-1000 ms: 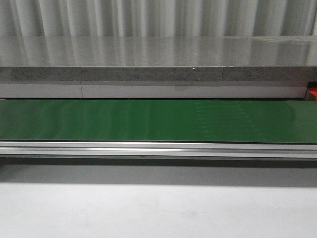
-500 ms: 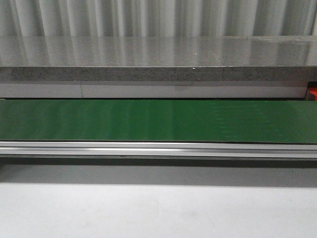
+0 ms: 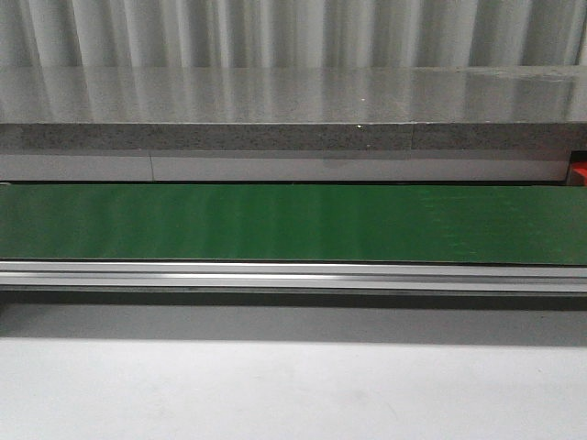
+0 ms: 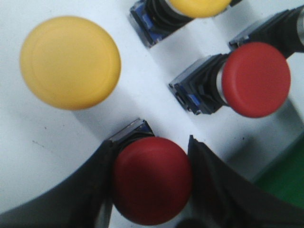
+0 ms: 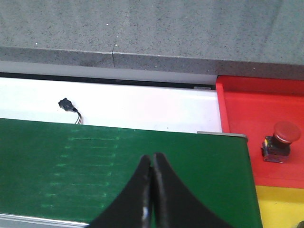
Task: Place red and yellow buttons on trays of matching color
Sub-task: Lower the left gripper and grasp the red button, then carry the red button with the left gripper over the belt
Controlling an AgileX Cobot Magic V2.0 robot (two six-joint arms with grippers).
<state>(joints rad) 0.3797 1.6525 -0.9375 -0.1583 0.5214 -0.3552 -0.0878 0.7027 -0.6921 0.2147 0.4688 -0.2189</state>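
Between L gripper [image 4: 151, 183] fingers [image 4: 97, 183]: red button [image 4: 152, 180], cap up, one finger each side at 9 and 3 o'clock of cap, jaws closed on it. Outward on white surface [image 4: 28, 156]: big yellow button [image 4: 70, 61] at 11 o'clock, second red button [image 4: 255, 79] lying tilted at 1–2 o'clock, second yellow button [image 4: 199, 5] at 12, cut by frame edge. Dark body at far 2 o'clock, colour of cap unseen.

R gripper [image 5: 152, 185]: fingers pressed together, holding nothing, over green belt [image 5: 95, 156]. Red tray [image 5: 247, 109] at 2 o'clock, one red button [image 5: 278, 141] already in it; yellow tray [image 5: 280, 204] at 4 o'clock, part of a dark button body visible on the shown part.

Step, prob.: L arm picking red button. Next needs: lift straight, avoid knocking neighbours, get it to belt or red tray.

Count: red 3 (2 loose, 1 trayed); yellow 2; trays 2.
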